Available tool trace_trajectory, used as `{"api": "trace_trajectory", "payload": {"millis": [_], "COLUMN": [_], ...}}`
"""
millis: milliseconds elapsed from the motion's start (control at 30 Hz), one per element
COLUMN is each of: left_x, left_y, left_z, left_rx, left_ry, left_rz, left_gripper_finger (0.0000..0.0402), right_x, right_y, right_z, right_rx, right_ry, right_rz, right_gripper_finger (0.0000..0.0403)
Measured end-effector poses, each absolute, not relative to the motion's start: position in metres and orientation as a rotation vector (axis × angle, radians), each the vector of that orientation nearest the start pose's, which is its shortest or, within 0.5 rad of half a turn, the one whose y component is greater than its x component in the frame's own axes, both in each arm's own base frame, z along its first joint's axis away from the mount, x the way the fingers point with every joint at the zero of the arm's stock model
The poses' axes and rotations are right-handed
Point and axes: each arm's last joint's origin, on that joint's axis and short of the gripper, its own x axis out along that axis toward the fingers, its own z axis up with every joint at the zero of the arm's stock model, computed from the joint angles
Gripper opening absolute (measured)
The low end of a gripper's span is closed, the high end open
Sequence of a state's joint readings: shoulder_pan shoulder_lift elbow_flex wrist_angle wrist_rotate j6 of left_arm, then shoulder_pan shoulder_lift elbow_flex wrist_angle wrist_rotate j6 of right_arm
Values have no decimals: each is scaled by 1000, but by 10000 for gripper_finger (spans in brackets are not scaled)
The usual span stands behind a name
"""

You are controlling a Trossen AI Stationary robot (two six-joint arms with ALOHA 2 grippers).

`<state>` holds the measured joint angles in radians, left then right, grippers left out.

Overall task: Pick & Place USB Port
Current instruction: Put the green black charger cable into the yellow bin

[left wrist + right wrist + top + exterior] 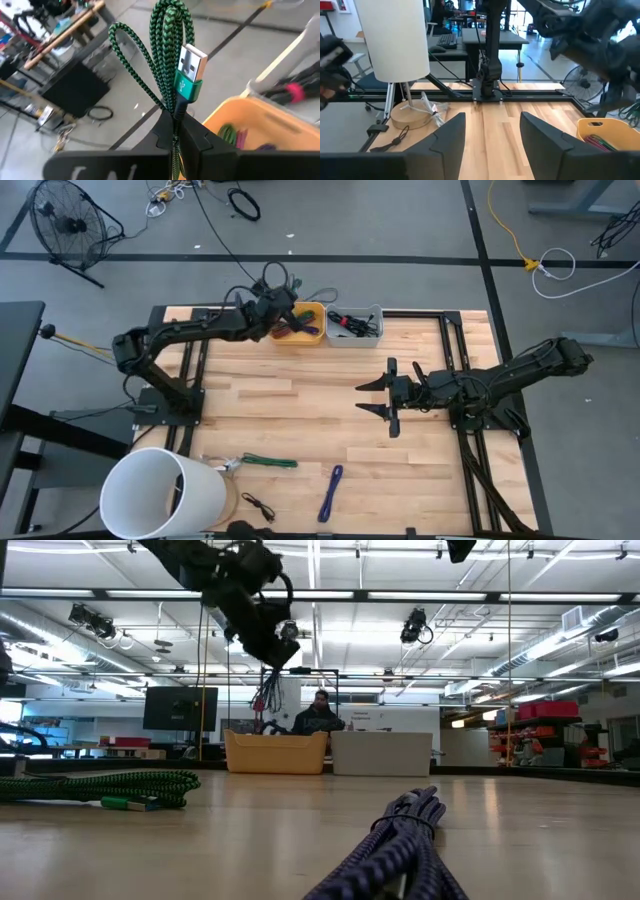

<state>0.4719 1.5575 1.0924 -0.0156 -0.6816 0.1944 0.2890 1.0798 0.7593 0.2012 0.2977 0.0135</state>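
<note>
Left gripper is up over the yellow bin at the back of the table, fingers pinched tight on a green braided USB cable. Left wrist view: the cable is folded into loops standing up out of the fingers, silver USB-A plug with green collar pointing up, yellow bin just beyond with green and purple cables inside. Low view shows the same gripper hanging above the yellow bin, cable dangling from it, clear of the bin rim. Grey bin sits touching the yellow one on its right, holding dark cables with a red bit. Right gripper is parked high over the table's middle-right, fingers spread apart, nothing between them, pointing toward the left side of the table. Loose items along the front edge: another green cable left of centre, a blue-purple cable near the middle, a thin black cable beside the lamp base. White lamp shade sits at the front-left corner. Low view also catches a person seated behind the bins, far off in the room.
</note>
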Motion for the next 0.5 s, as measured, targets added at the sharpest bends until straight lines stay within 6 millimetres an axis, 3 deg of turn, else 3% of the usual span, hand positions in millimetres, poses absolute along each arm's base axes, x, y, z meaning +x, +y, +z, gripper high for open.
{"api": "trace_trajectory", "payload": {"millis": [300,500], "left_x": [317,330], "left_y": [194,198], "left_z": [238,238], "left_rx": [307,232], "left_ry": [921,980], "left_rz": [1137,1028], "left_gripper_finger": [11,11], "right_x": [234,234], "right_y": [61,61], "right_z": [305,305], "right_rx": [-27,-28], "right_ry": [113,115], "right_rz": [-9,-9], "right_gripper_finger": [190,190]}}
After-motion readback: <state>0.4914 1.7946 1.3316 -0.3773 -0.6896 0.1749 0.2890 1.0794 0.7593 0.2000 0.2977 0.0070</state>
